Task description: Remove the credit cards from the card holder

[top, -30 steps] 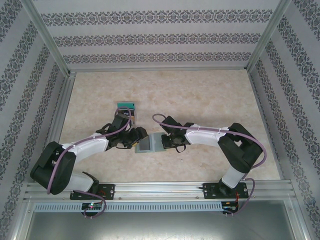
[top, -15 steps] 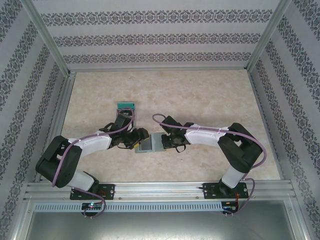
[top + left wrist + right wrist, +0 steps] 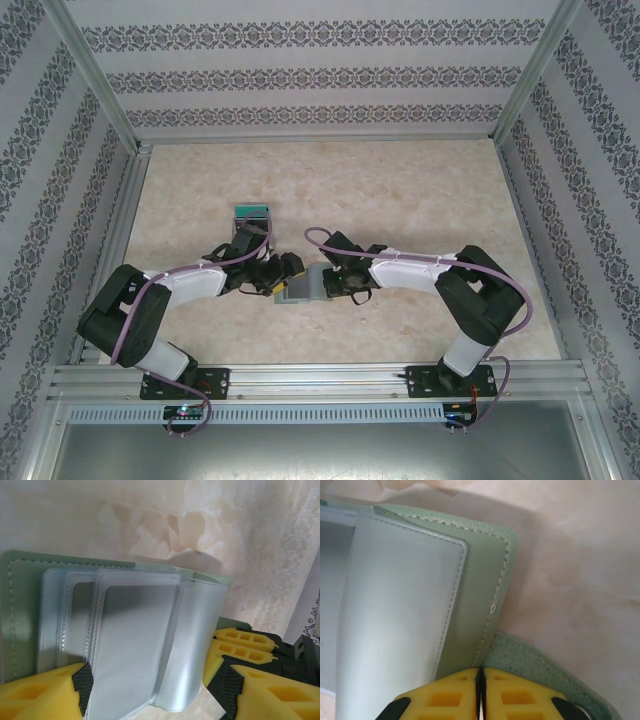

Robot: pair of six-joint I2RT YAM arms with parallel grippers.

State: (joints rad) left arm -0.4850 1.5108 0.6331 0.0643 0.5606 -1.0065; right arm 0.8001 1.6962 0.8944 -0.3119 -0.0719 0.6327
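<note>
top external view: the card holder lies open on the counter, with the left fingers at its one side and the right fingers at its other side, so the holder sits between the two. the credit cards, a small teal and dark pile, rest on the counter well beyond the left fingers, apart from the holder. left wrist view: the left fingers stand apart, one yellow tip low at one side over the green cover, the other low at the far side just past the holder's edge. between them spread the clear sleeves, fanned one over another; the longest sleeve reaches down into the gap between the tips, and its edge runs just beside the dark pad of one tip. right wrist view: the right fingers are pressed together, their seam meeting the stitched edge of the green cover just ahead of the tips. a fuzzy green tab runs out from under them to one side. whether a bit of the cover is nipped between them i cannot tell.
</note>
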